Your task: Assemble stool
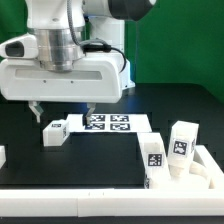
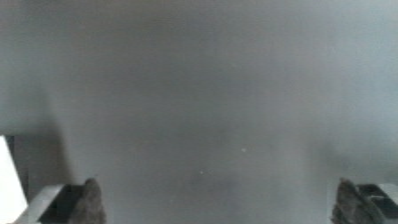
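My gripper [image 1: 62, 110] hangs open and empty above the black table, left of centre in the exterior view. A short white stool leg [image 1: 55, 132] with a tag lies on the table outside the space between the fingers, not touched. Two more blocky tagged legs [image 1: 153, 155] [image 1: 182, 140] stand at the exterior view's right on or beside a low white part [image 1: 195, 178], whose shape I cannot make out. In the wrist view the gripper [image 2: 221, 205] shows only two dark fingertips [image 2: 71, 205] set far apart over a blurred grey surface, with nothing between them.
The marker board [image 1: 108, 124] lies flat just to the exterior view's right of the lying leg. A long white border rail [image 1: 60, 205] runs along the front. A small white piece [image 1: 2, 155] sits at the left edge. A green wall stands behind.
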Controlling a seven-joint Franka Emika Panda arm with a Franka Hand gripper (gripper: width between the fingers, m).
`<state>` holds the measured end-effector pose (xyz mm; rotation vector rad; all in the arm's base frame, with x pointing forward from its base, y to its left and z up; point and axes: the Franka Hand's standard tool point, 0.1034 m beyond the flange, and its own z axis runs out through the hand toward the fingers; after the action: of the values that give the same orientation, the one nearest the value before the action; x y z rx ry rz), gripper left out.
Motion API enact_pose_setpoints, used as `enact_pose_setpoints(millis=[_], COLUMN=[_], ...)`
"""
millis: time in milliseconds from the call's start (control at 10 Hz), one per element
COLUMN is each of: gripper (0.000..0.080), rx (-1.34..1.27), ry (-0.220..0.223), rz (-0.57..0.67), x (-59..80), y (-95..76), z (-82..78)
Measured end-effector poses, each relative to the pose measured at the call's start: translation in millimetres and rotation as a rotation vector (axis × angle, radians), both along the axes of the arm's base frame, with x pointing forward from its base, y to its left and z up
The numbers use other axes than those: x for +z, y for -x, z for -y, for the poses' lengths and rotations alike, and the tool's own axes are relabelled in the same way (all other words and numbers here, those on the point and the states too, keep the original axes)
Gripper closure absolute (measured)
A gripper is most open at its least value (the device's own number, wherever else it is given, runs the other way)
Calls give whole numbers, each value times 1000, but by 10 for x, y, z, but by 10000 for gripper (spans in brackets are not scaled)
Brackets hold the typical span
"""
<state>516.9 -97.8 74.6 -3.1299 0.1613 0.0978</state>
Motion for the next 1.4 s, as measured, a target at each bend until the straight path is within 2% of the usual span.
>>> enact_pose_setpoints(millis=[200,300,400,500,600,700,1100,1300,1400], gripper=[150,150,150,150,150,150,150,150,150], rx=[2,-4,-22,-46,-56,-59,-92,-117,-113], ry=[-2,-18,-57,-93,-116,-122,-136,-184,-167], rz=[-15,-50,-146,-302,-443,-533,-770,-940,-909], x=[-6,-34,-89,-110,-117,-134,-141,-120,-174], y=[10,57,131,244,306,335,438,569,492], z=[-7,1,31,49,98,119,171,234,271])
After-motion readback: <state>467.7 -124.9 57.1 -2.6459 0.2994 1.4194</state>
